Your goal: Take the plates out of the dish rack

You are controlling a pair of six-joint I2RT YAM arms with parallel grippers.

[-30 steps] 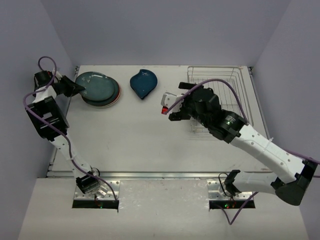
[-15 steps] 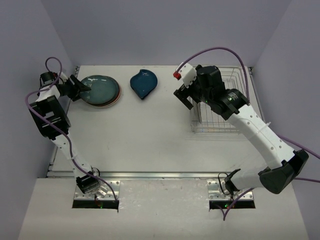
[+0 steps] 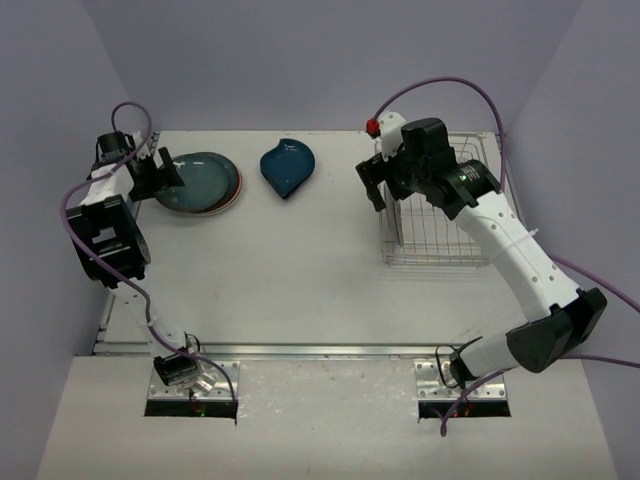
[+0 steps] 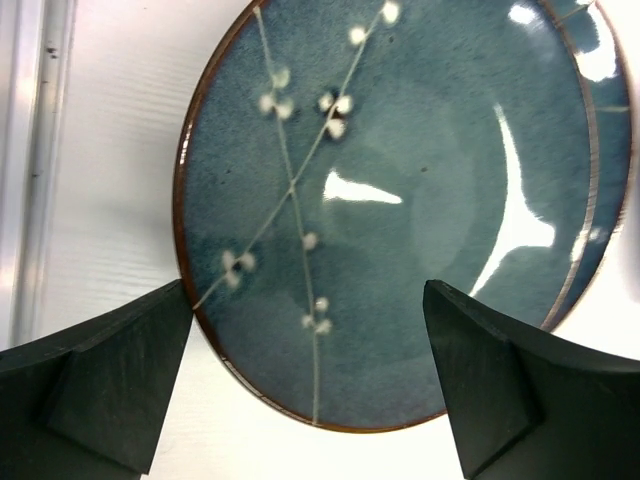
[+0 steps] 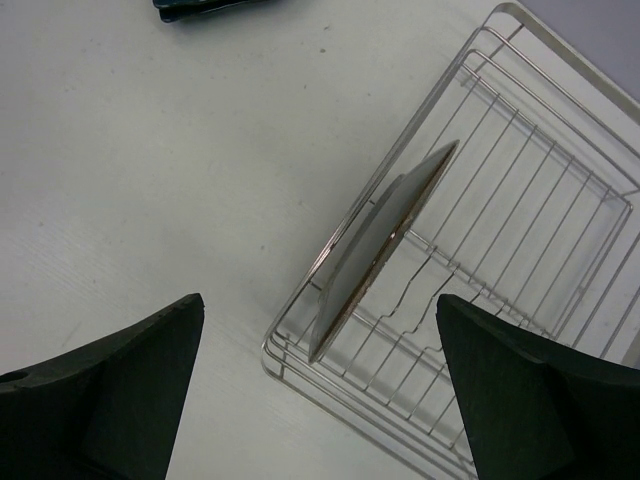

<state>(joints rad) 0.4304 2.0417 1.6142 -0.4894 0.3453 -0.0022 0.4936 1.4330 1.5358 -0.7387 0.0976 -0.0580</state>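
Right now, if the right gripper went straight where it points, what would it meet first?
Probably the plate standing on edge in the dish rack, in line with the right gripper; depth is unclear.

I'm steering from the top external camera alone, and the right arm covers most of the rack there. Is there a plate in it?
Observer: Yes. The right wrist view shows one plate standing on edge in the dish rack, leaning near one side.
Operator: Is the right gripper on it?
Observer: No. The right gripper is open above that plate, with both fingers clear of it.
Operator: Does the left one hold the stack?
Observer: No. The left gripper is open, and the left wrist view shows the teal plate lying flat beyond its spread fingers.
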